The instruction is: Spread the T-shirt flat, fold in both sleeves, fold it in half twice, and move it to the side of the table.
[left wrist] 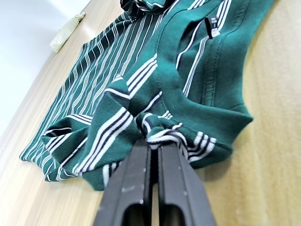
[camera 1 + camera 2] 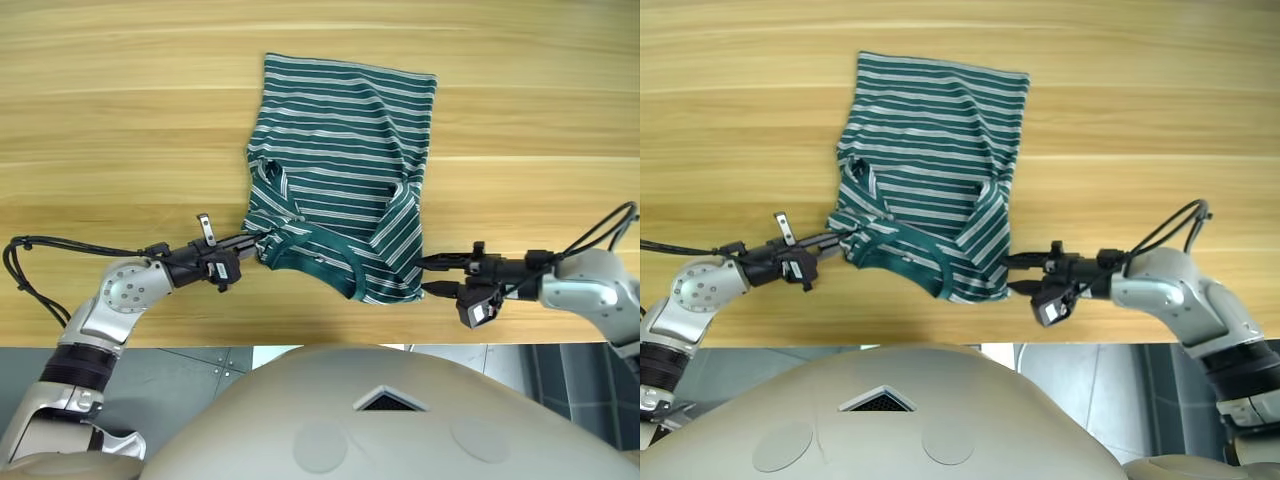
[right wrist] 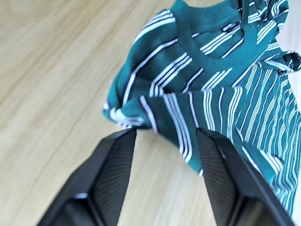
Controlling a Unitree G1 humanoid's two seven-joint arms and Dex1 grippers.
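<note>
A green T-shirt [image 2: 340, 160] with white stripes lies on the wooden table, hem at the far side, collar and shoulders toward me, both sleeves bunched inward. My left gripper [image 2: 258, 238] is shut on the T-shirt's near left shoulder; the wrist view shows its fingers [image 1: 141, 174] pinching a fold of striped cloth [image 1: 162, 134]. My right gripper [image 2: 425, 275] stands open just right of the near right shoulder, level with the table. In the right wrist view its fingers [image 3: 113, 165] straddle the shoulder's edge [image 3: 155, 117] without closing on it.
The wooden table [image 2: 120, 130] stretches wide to both sides of the shirt. Its near edge [image 2: 200, 345] runs just below both grippers, with grey floor beyond. A pale object [image 1: 66, 32] lies at the table's far end in the left wrist view.
</note>
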